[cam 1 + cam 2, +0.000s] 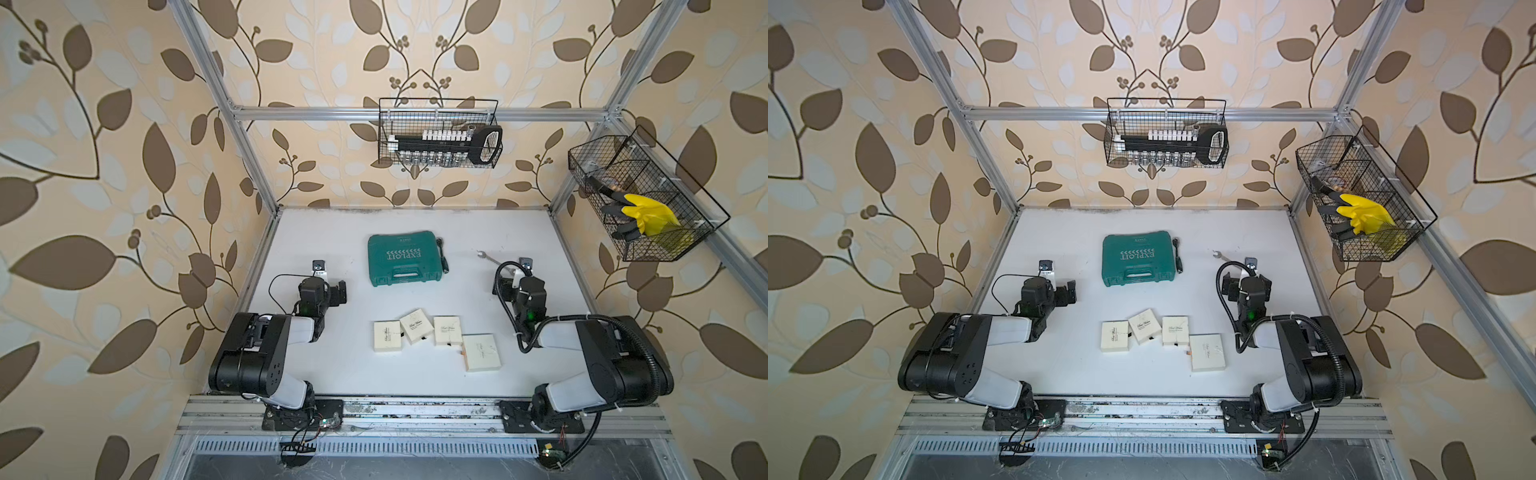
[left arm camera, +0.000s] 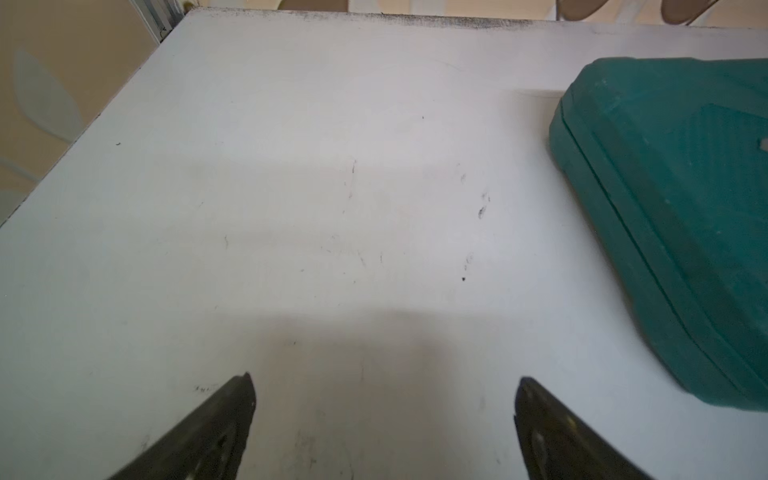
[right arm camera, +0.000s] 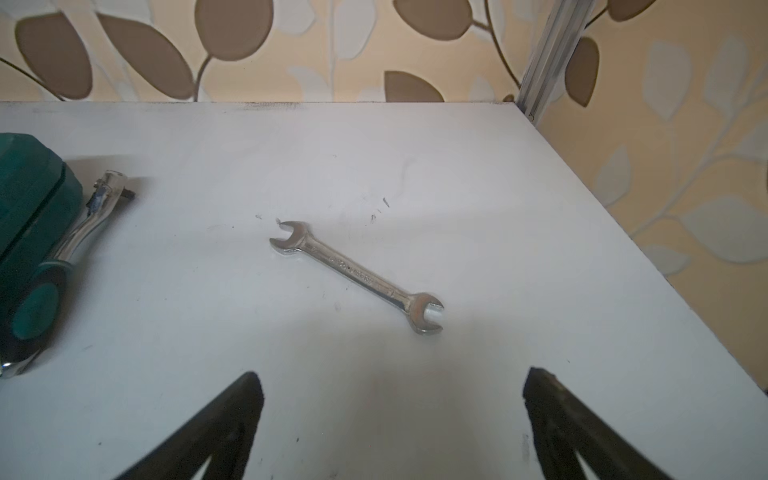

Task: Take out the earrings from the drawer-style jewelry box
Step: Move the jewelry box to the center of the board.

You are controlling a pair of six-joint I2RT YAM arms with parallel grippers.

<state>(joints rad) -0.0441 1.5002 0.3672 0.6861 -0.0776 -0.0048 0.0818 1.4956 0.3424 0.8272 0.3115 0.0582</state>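
Several cream drawer-style jewelry boxes lie in a loose row on the white table [image 1: 415,382] between my two arms. The first box [image 1: 387,336] is on the left and the largest box [image 1: 481,352] on the right; both show again in a top view, the first box [image 1: 1114,336] and the largest box [image 1: 1207,352]. All look closed, and the earrings are hidden. My left gripper [image 1: 336,291] [image 2: 384,376] hangs open over bare table, left of and behind the boxes. My right gripper [image 1: 503,286] [image 3: 392,374] is open too, right of and behind them, holding nothing.
A teal tool case [image 1: 405,259] [image 2: 673,208] lies behind the boxes with a ratchet [image 3: 83,224] beside it. A silver wrench [image 3: 357,276] [image 1: 488,257] lies ahead of my right gripper. Wire baskets hang on the back rail [image 1: 440,133] and the right wall [image 1: 640,195].
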